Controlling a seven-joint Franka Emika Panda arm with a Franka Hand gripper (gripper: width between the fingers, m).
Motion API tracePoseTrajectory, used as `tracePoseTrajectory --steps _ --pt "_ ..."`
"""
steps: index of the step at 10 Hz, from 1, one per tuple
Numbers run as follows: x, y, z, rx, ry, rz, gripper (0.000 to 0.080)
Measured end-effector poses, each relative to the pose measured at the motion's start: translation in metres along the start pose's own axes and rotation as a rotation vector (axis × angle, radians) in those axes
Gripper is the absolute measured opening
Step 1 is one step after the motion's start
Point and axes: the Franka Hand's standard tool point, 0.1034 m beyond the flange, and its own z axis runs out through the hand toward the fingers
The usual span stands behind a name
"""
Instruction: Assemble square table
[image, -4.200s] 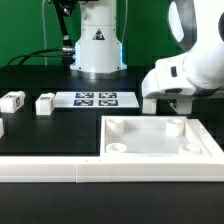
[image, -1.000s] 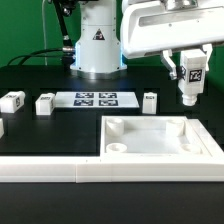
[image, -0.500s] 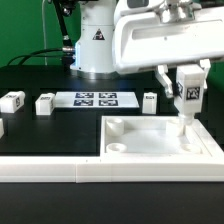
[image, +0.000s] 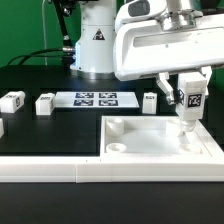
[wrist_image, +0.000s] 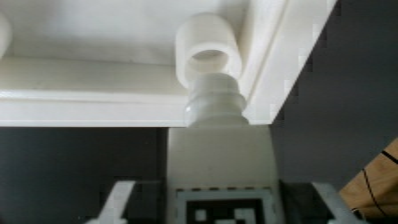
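The square table top (image: 150, 146), a white slab with a raised rim and corner sockets, lies at the front of the exterior view's right. My gripper (image: 189, 84) is shut on a white tagged leg (image: 187, 118) and holds it upright over the slab's near right corner. In the wrist view the leg (wrist_image: 221, 150) sits between my fingers (wrist_image: 121, 202), and its threaded tip points at the corner socket (wrist_image: 210, 52), very close to it or touching. Two loose legs (image: 12, 100) (image: 45, 102) lie on the exterior view's left, and a third (image: 150, 101) lies behind the slab.
The marker board (image: 95, 99) lies flat in front of the robot base (image: 96, 50). The long white border rail (image: 50, 171) runs along the front edge. Another white piece (image: 2, 127) shows at the far left edge.
My gripper has risen with the leg, bringing its tip to the near right corner socket. The other parts have not moved.
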Motion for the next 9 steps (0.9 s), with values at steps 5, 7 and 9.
tracePoseTrajectory --steps 5,7,9 --pt "0.004 0.005 0.029 0.001 0.009 -0.003 0.0288" --pt "0.005 0.003 0.031 -0.001 0.041 -0.006 0.0288" --pt "0.006 -0.001 0.028 0.002 0.041 -0.012 0.0288"
